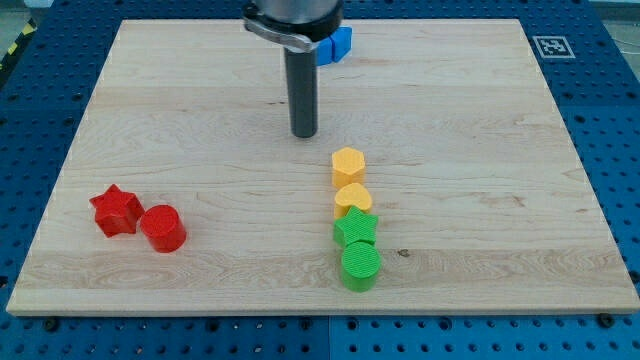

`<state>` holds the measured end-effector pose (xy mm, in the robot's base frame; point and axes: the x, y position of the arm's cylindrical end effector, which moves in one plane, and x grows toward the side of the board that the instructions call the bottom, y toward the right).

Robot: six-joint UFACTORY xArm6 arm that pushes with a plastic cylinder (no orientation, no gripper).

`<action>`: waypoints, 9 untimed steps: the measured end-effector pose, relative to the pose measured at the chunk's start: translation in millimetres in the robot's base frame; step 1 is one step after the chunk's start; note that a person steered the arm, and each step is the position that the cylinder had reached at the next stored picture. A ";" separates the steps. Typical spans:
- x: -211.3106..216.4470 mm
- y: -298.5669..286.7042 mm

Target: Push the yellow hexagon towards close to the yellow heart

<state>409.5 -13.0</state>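
Two yellows: we see yellow hexagon [348, 163] touching yellow heart [352, 197], centre frame.
Handling: we judge it light, rigid, slippery.
My tip [304, 133]: upper left of hexagon, apart, holding nothing.

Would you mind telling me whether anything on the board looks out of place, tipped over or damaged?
Nothing stands out. The yellow hexagon, yellow heart, green star and green cylinder sit upright in a tight column. The red star and red cylinder sit together at the view's left. My tip is off to the hexagon's upper left in the view.
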 end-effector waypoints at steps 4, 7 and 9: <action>32.3 17.0; 33.7 37.4; 53.2 37.4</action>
<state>462.7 24.4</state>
